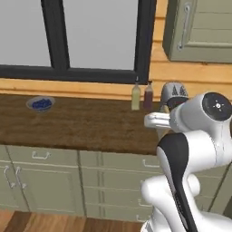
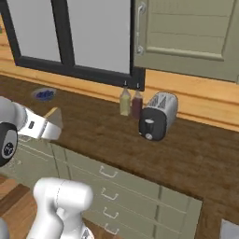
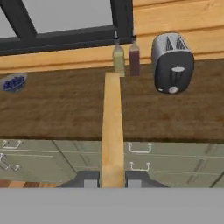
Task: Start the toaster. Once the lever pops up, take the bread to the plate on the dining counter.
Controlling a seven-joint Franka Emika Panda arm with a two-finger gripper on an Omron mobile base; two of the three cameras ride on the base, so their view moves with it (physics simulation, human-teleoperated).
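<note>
My gripper (image 3: 112,178) is shut on the bread (image 3: 112,122), a tan slice seen edge-on as a tall strip between the two dark fingertips (image 3: 89,179). In the right base view the bread (image 2: 55,116) sticks out of the hand (image 2: 39,127), held in front of the counter's edge. The silver-white toaster (image 3: 173,63) stands at the back of the counter, ahead and to the right, well apart from the gripper. Its dark end panel and grey knob (image 2: 149,135) face me, and its top slots look empty. The plate and the dining counter are out of view.
Two small bottles (image 3: 126,59) stand just left of the toaster (image 2: 159,115) against the wall. A small blue dish (image 1: 41,103) sits far left on the wood counter top (image 1: 90,127). Drawer fronts (image 2: 112,186) run below; a window and a wall cabinet (image 2: 186,32) hang above.
</note>
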